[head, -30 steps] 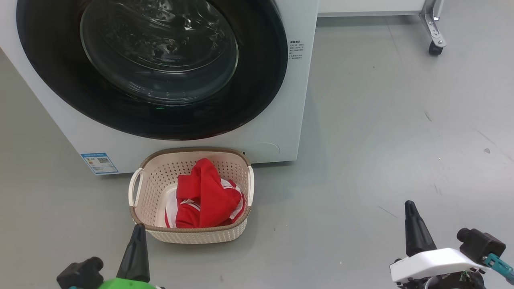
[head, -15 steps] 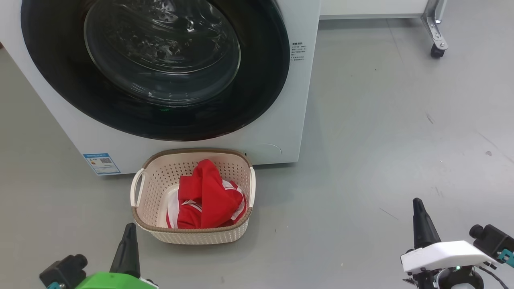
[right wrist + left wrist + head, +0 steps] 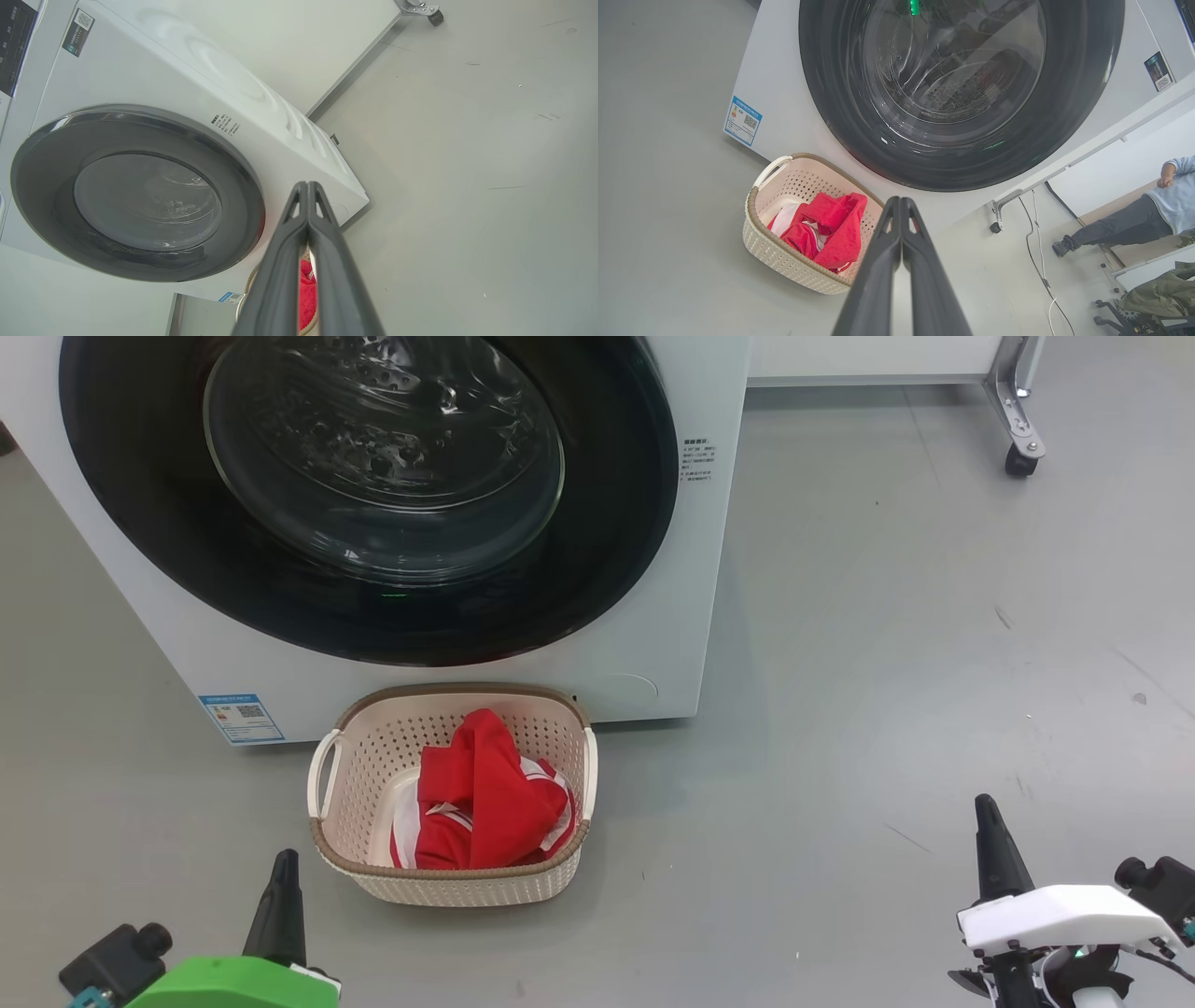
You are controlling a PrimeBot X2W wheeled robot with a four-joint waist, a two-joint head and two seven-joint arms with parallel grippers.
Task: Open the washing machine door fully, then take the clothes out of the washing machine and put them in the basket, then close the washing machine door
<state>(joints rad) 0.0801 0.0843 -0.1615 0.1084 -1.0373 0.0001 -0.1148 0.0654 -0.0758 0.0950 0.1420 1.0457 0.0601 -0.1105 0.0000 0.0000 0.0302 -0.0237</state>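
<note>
The white washing machine [image 3: 653,644] [image 3: 780,107] [image 3: 154,84] stands ahead with its black-rimmed glass door [image 3: 373,504] [image 3: 962,93] [image 3: 140,196] shut flat against the front. On the floor just before it sits the cream basket [image 3: 359,756] [image 3: 784,254], and the red clothes [image 3: 476,803] [image 3: 826,228] [image 3: 306,294] with white stripes lie inside it. My left gripper [image 3: 285,859] [image 3: 901,200] is shut and empty, near the basket's front left corner. Far to the right, over bare floor, my right gripper [image 3: 985,803] [image 3: 307,184] is shut and empty too.
Grey floor spreads wide to the right of the machine. A metal frame leg on a caster [image 3: 1018,457] [image 3: 434,16] stands at the back right. In the left wrist view a person [image 3: 1134,224] stands beyond cables [image 3: 1036,261] on the floor.
Both grippers have drifted slightly apart in the head view and stay shut. The whole picture has shifted slightly, so the camera has moved. Basket, clothes and door are unchanged.
</note>
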